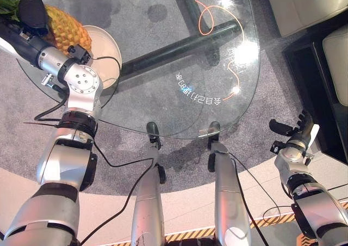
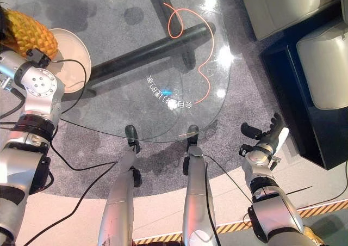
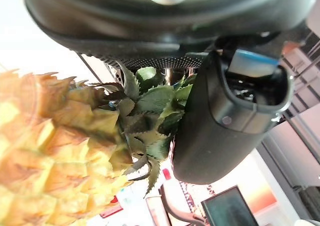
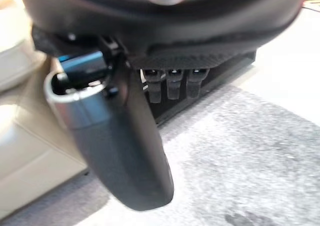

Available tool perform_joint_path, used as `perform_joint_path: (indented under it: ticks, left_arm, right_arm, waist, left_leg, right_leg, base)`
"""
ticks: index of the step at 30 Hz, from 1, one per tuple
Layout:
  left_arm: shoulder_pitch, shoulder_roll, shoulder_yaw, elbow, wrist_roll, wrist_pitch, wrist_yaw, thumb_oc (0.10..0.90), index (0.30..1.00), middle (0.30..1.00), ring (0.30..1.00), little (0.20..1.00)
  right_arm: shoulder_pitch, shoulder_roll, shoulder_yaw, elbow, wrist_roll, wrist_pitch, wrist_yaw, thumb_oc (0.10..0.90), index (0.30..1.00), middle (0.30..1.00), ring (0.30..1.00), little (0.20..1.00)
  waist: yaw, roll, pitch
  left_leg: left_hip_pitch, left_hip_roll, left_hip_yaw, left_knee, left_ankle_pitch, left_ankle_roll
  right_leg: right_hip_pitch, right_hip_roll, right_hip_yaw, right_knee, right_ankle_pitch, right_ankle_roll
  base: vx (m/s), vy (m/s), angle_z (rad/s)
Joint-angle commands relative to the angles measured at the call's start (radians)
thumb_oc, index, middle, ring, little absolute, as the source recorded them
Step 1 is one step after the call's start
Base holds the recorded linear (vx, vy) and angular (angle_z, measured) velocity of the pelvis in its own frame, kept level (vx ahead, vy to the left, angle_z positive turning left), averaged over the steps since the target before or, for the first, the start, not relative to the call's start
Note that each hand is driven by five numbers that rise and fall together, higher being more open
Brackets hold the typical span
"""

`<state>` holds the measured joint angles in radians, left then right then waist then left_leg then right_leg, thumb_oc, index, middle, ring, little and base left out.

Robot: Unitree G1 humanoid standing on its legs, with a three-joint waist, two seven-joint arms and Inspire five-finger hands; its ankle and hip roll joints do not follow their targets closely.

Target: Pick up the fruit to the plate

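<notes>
Pineapple (image 1: pixel 68 32) in left hand (image 1: pixel 30 9) – above plate (image 1: pixel 106 50), right hand (image 1: pixel 293 130) open

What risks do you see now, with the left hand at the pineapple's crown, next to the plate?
1. The left hand seems to hold the pineapple by its leafy crown; the heavy body may swing or slip out.
2. The plate lies near the edge of the glass table; a pineapple set down off-centre may tip it or roll off.
3. The right hand hangs open beside the table, so it likely cannot help.
</notes>
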<state>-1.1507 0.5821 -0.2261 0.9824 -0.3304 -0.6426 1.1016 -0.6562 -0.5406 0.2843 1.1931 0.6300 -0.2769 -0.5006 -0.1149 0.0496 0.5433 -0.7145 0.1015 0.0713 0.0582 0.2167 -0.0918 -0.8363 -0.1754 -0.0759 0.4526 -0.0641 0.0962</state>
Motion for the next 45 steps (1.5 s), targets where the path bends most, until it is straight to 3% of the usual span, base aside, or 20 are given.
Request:
perform_joint_path:
  ticks: [1,27,32,36,38,45]
  left_arm:
    - [-0.149,0.137,0.005,0.04,0.037,-0.061,0.014,0.1,0.3,0.3,0.3,0.2]
    - [-0.211,0.165,-0.024,0.117,0.024,-0.068,-0.029,0.1,0.3,0.3,0.3,0.2]
    - [-0.229,0.169,-0.032,0.132,0.023,-0.085,-0.034,0.202,0.387,0.387,0.387,0.302]
    - [-0.243,0.168,-0.042,0.133,0.034,-0.084,-0.021,0.232,0.413,0.413,0.413,0.332]
    - [-0.248,0.17,-0.046,0.138,0.036,-0.089,-0.019,0.353,0.516,0.516,0.516,0.453]
    - [-0.258,0.173,-0.054,0.145,0.047,-0.093,-0.007,0.383,0.542,0.542,0.542,0.483]
  right_arm:
    - [0.02,-0.01,-0.044,0.052,-0.01,0.008,-0.001,0.8,0.9,0.9,0.9,0.9]
    - [0.052,0.018,-0.035,0.012,-0.045,-0.003,0.0,0.8,0.9,0.9,0.9,0.9]
    - [0.056,0.022,-0.032,0.01,-0.043,-0.017,-0.002,0.8,0.9,0.9,0.9,0.9]
    - [0.056,0.027,-0.026,0.0,-0.041,-0.02,-0.009,0.8,0.9,0.9,0.9,0.9]
    - [0.058,0.029,-0.023,-0.003,-0.042,-0.023,-0.01,0.8,0.9,0.9,0.9,0.9]
    - [0.056,0.031,-0.017,-0.008,-0.04,-0.027,-0.012,0.8,0.9,0.9,0.9,0.9]
  waist:
    - [0.013,-0.055,-0.023]
    - [-0.011,-0.095,-0.023]
    - [-0.015,-0.1,-0.023]
    - [-0.017,-0.103,-0.023]
    - [-0.018,-0.104,-0.023]
    - [-0.018,-0.104,-0.023]
  left_leg:
    - [-0.04,-0.03,0.036,0.193,-0.181,-0.001]
    - [-0.114,-0.013,0.034,0.241,-0.198,0.003]
    - [-0.129,-0.012,0.035,0.255,-0.207,0.004]
    - [-0.136,-0.013,0.034,0.261,-0.213,0.006]
    - [-0.141,-0.014,0.031,0.269,-0.217,0.007]
    - [-0.149,-0.015,0.029,0.276,-0.221,0.009]
  right_leg:
    - [0.048,0.062,-0.032,-0.144,0.047,-0.019]
    - [-0.022,0.08,-0.005,-0.128,0.057,-0.015]
    - [-0.038,0.08,0.002,-0.125,0.059,-0.015]
    - [-0.046,0.081,0.006,-0.123,0.06,-0.014]
    - [-0.051,0.082,0.008,-0.118,0.061,-0.014]
    - [-0.059,0.082,0.01,-0.113,0.06,-0.014]
  base:
    - [0.0,0.0,0.0]
    - [0.0,0.0,0.0]
    - [0.0,0.0,0.0]
    - [0.0,0.0,0.0]
    - [0.0,0.0,0.0]
    - [0.0,0.0,0.0]
